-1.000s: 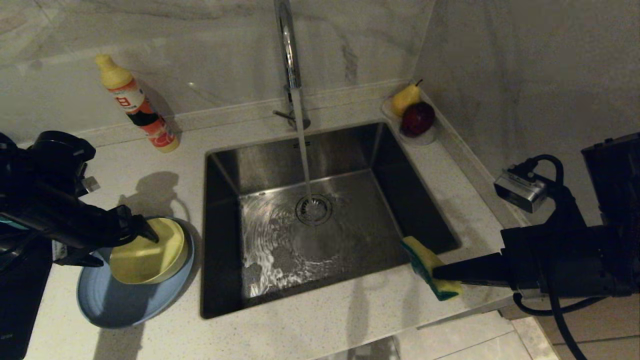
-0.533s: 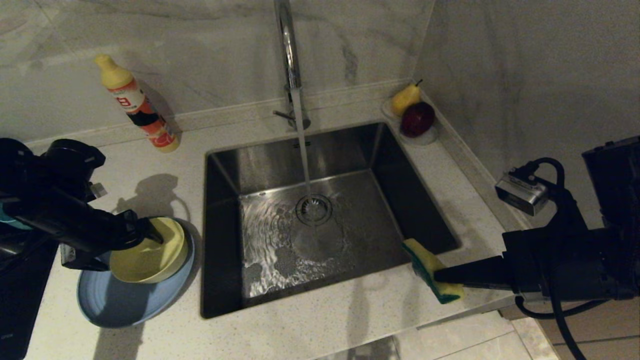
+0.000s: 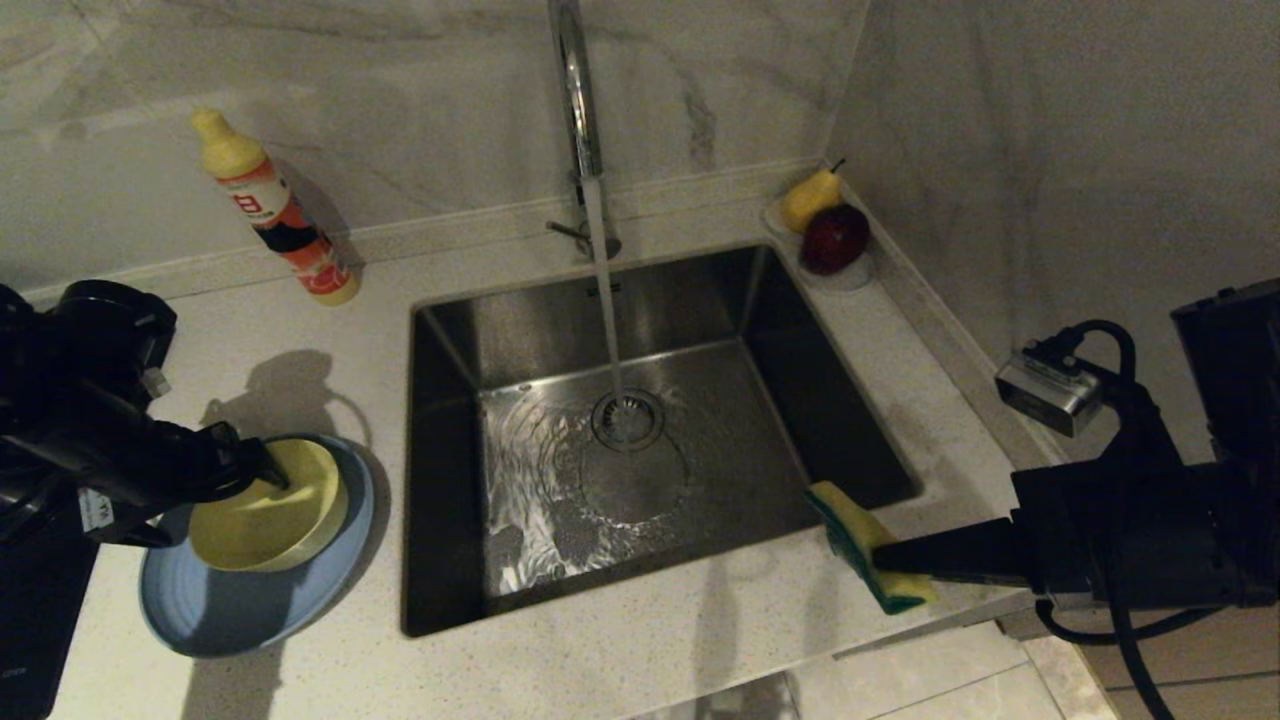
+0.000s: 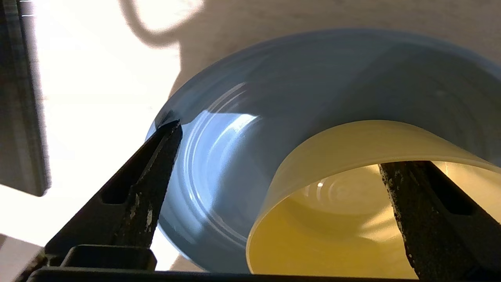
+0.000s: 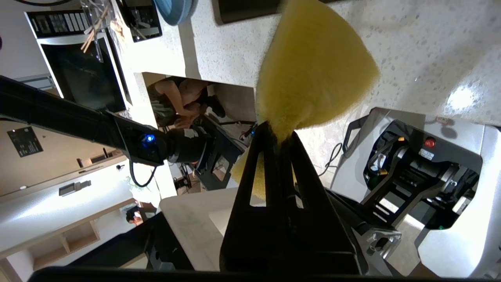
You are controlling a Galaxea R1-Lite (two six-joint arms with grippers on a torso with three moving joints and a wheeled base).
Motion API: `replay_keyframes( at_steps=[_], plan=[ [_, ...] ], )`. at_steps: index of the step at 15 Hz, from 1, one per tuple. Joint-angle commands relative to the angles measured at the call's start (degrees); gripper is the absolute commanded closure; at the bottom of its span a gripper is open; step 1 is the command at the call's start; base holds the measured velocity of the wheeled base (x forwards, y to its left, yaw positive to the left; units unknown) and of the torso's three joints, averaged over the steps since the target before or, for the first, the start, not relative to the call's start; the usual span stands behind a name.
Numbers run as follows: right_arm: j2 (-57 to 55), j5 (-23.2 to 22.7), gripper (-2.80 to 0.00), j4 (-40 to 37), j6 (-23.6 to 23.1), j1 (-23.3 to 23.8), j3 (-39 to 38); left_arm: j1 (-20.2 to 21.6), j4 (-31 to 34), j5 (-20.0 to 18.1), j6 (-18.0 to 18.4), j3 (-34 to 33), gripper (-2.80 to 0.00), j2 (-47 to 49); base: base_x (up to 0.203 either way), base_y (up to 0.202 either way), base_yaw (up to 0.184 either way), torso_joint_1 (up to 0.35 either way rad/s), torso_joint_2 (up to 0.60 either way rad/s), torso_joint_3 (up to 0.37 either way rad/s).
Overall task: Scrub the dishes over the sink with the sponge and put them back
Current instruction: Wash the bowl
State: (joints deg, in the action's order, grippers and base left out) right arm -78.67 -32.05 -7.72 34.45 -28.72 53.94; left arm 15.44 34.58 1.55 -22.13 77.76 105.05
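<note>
We see the yellow bowl (image 3: 268, 508) resting in the plate (image 3: 255, 610) on the surface left of the sink (image 3: 640, 440). Our left pincer (image 3: 262, 478) spreads apart astride its rim; our right pincer (image 3: 885, 555) pinches the sponge (image 3: 868, 545). Scrubbing seems to remain.

right pincer (image 3: 885, 560) pinches sponge (image 3: 868, 545) beside running sink (image 3: 640, 440).
</note>
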Motion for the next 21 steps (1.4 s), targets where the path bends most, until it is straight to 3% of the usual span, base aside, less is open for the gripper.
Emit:
replay_keyframes(
  at_steps=[1, 7, 14, 18, 19, 20, 21],
  plan=[
    [0.6, -0.2, 0.0, 0.0, 0.2, 0.0, -0.5, 1.8, -0.1, 0.1, 0.0, -0.6, -2.8, 0.0, 0.0, 0.0, 0.0, 0.0, 0.0, 0.0],
    [0.3, -0.3, 0.0, 0.0, 0.3, -0.1, -0.8, 1.9, 0.1, -2.7, -0.9, -0.1, -2.8, -1.1, 0.0, 0.0, 0.0, 0.0, 0.0, 0.0],
    [0.6, -0.3, 0.0, 0.1, 0.1, -0.1, -0.9, -4.9, 0.5, -3.6, -5.6, -0.7, -2.8, -0.7, 0.0, 0.0, 0.0, 0.0, 0.0, 0.0],
    [0.6, -0.3, 0.0, 0.1, 0.1, 0.0, -0.9, -5.2, 0.4, -3.2, -5.7, -0.9, -2.8, -0.3, 0.0, 0.0, 0.0, 0.0, 0.0, 0.0],
    [0.8, -0.3, 0.0, 0.1, 0.1, 0.0, -0.9, -5.2, 0.4, -3.1, -5.7, -0.9, -1.14, -0.3, 0.0, 0.0, 0.0, 0.0, 0.0, 0.0],
    [1.1, -0.3, 0.0, 0.1, 0.2, 0.0, -1.0, -4.9, 0.5, -3.0, -5.7, -0.7, 0.0, -0.3, 0.0, 0.0, 0.0, 0.0, 0.0, 0.0],
    [1.1, -0.3, 0.0, 0.1, 0.2, -0.1, -1.0, -4.6, 0.5, -3.0, -5.7, -0.6, 0.0, -0.5, 0.0, 0.0, 0.0, 0.0, 0.0, 0.0]
  ],
)
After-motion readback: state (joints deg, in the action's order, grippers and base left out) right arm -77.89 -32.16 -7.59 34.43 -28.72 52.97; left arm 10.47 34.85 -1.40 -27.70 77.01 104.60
